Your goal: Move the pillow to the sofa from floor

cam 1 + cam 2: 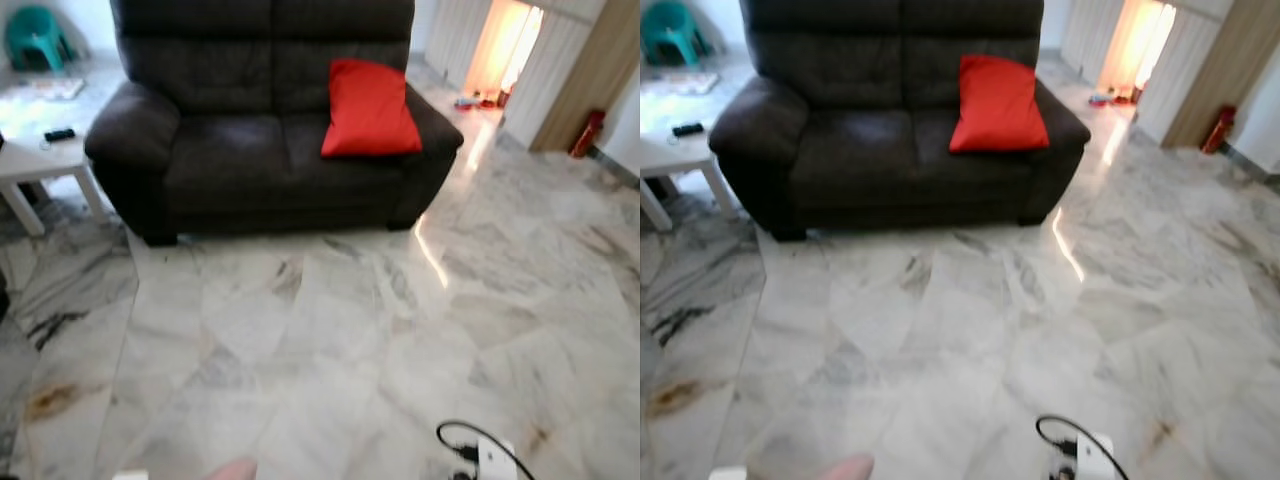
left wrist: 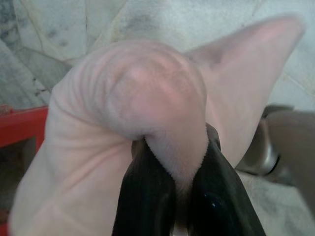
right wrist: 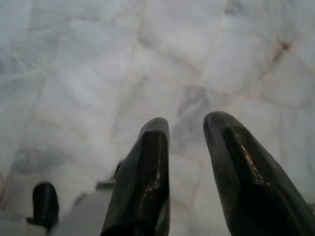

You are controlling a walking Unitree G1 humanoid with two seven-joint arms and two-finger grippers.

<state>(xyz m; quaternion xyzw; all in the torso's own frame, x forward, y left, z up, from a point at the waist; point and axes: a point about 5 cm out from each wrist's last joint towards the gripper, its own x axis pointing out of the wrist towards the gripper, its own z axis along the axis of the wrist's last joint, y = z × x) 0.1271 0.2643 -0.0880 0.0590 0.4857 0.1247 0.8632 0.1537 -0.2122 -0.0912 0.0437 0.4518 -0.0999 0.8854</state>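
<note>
Two black fingers of the left gripper are squeezed shut on a fold of the soft pink pillow, which bulges up over the jaws. The robot holds it low in front of its body, and a small pink bit of it peeks up at the bottom of the head view, over the marble floor. The right gripper has its jaws a little apart with nothing between them, and it points down at the floor. The dark sofa is well ahead across the floor, with a red cushion leaning on its right side. So the picking up looks done. Carrying the pillow over and putting it on the seat is what seems left.
</note>
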